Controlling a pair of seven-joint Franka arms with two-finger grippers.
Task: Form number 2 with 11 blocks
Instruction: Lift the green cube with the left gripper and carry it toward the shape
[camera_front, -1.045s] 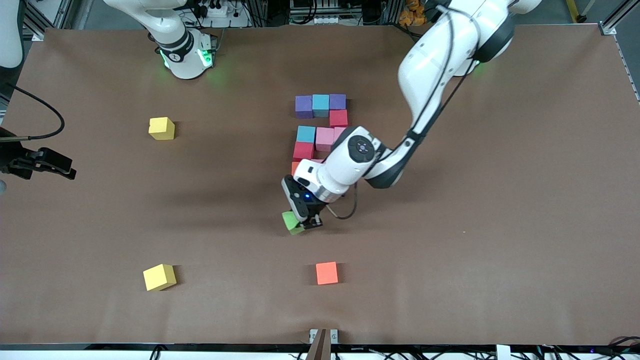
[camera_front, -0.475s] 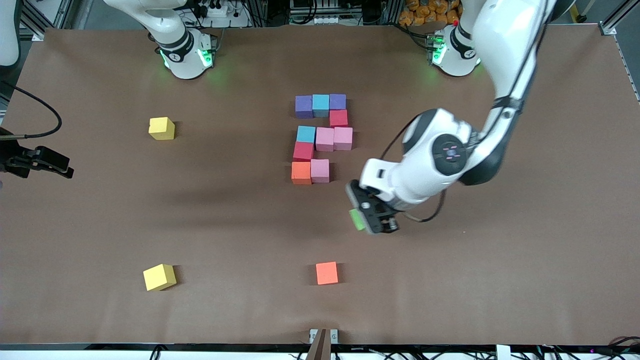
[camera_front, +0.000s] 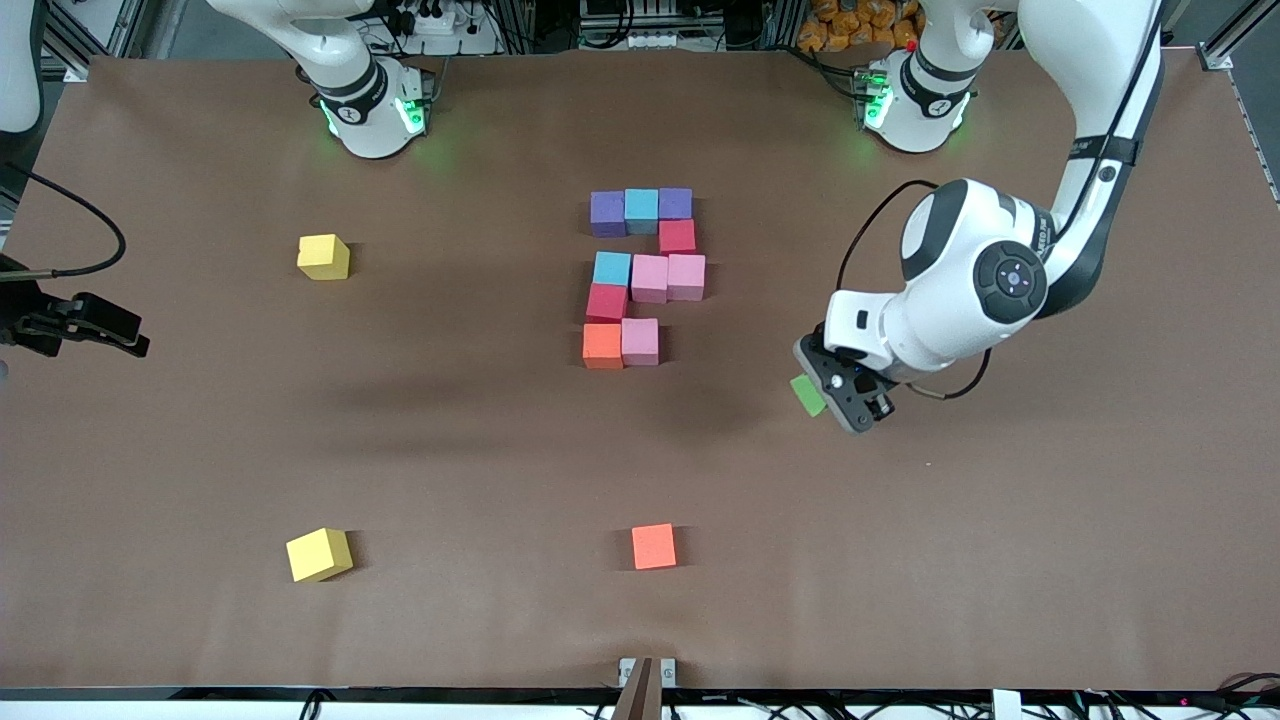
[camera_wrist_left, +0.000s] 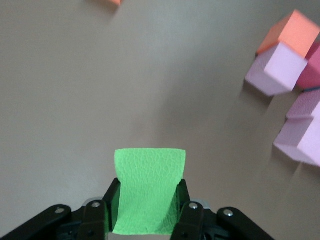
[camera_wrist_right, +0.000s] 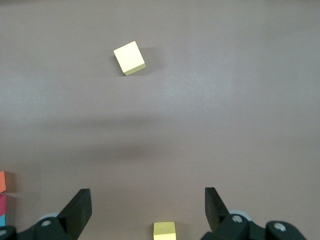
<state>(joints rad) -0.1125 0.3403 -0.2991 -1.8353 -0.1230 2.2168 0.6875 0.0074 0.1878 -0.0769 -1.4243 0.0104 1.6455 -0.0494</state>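
Observation:
Ten blocks lie touching mid-table as a partial number 2 (camera_front: 641, 272): purple (camera_front: 607, 213), light blue (camera_front: 641, 210) and purple on the row nearest the bases, a red one, then light blue with two pink, another red (camera_front: 606, 302), then orange (camera_front: 602, 345) and pink (camera_front: 640, 341) in the nearest row. My left gripper (camera_front: 822, 398) hangs over bare table toward the left arm's end from that row, shut on the green block (camera_front: 807, 395). In the left wrist view the green block (camera_wrist_left: 149, 192) fills the jaws. My right gripper (camera_wrist_right: 147, 210) waits open over the right arm's end.
Two yellow cubes (camera_front: 323, 256) (camera_front: 319, 554) lie toward the right arm's end. A loose orange-red cube (camera_front: 654, 546) sits nearer the front camera than the digit. The brown table (camera_front: 1000, 520) stretches around them.
The left gripper has carried the green block away from the spot just in front of the digit, toward the left arm's end of the table. The right arm has stayed still.

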